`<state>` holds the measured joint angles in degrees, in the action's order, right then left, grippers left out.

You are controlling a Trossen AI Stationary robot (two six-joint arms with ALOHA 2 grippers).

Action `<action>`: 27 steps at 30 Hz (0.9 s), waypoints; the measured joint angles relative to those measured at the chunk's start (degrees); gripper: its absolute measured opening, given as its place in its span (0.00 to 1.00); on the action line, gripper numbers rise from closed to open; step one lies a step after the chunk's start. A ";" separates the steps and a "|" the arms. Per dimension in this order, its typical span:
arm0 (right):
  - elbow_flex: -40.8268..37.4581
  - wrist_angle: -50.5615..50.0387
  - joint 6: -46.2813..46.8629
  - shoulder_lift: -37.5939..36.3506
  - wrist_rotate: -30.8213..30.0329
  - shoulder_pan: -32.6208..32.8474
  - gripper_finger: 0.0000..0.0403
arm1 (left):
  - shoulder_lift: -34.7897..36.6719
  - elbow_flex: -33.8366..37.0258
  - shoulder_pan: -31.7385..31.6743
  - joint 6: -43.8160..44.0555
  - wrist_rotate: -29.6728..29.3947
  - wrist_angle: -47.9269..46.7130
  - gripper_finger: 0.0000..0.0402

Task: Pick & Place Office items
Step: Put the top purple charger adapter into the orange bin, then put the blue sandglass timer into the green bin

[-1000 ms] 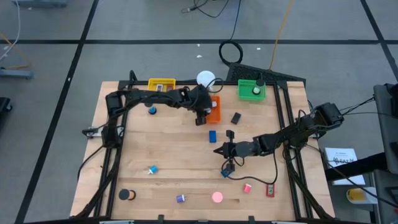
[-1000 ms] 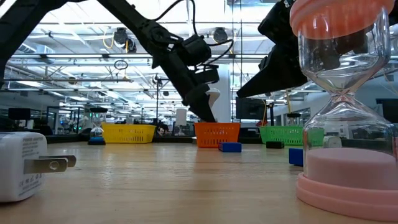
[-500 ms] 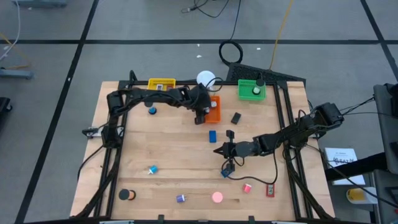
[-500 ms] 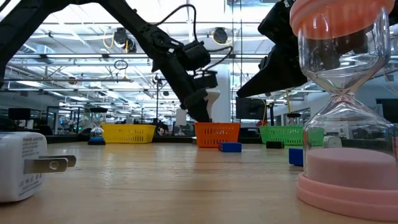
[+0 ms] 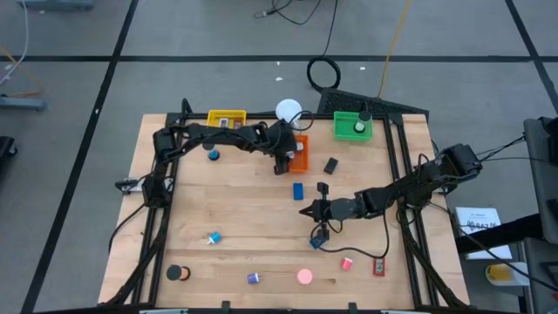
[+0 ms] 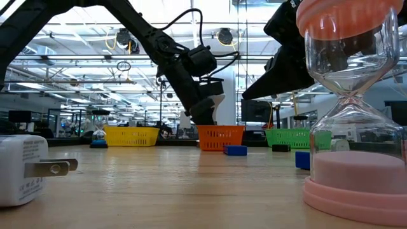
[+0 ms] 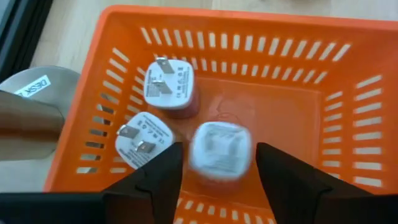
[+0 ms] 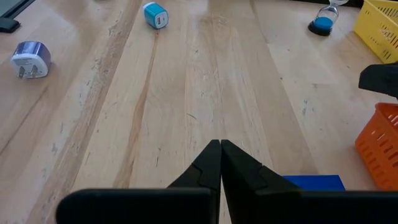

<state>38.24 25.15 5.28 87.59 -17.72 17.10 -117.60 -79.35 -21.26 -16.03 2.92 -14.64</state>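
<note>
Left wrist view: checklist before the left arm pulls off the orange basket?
1. Left gripper open over the orange basket: ok.
2. White charger apart from both fingers: ok.
3. That charger settled on the basket floor: cannot tell, it shows blurred.
4. Two other white chargers inside the basket, not on its rim: ok.
5. Right gripper shut, empty, well away from the basket: ok.

Left gripper (image 7: 217,163) lowering over orange tray (image 5: 299,154), wrist lower in low view than a second ago. Fingers (image 7: 155,180) spreading wider. White charger (image 7: 220,150), blurred, out of grip, between fingers above tray floor beside two other white chargers (image 7: 169,87). Left arm drawn slightly back along table.
</note>
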 joint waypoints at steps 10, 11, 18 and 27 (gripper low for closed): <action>0.00 0.11 0.02 0.00 0.00 -0.01 0.00 | 2.13 0.07 0.13 -0.32 -0.77 -1.09 0.53; 0.00 0.11 0.01 0.00 0.00 0.00 0.00 | 3.01 0.07 0.13 -0.34 -1.04 -1.37 0.53; 0.00 0.09 0.01 0.02 0.00 0.00 0.00 | 10.36 0.07 0.13 -0.43 -1.51 -7.62 0.49; 0.00 -0.08 0.02 0.01 0.00 -0.01 0.00 | 19.84 11.91 0.27 -2.39 2.53 -4.00 0.31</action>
<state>38.24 25.06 5.29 87.60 -17.72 17.09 -97.76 -67.44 -20.98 -18.43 5.45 -18.64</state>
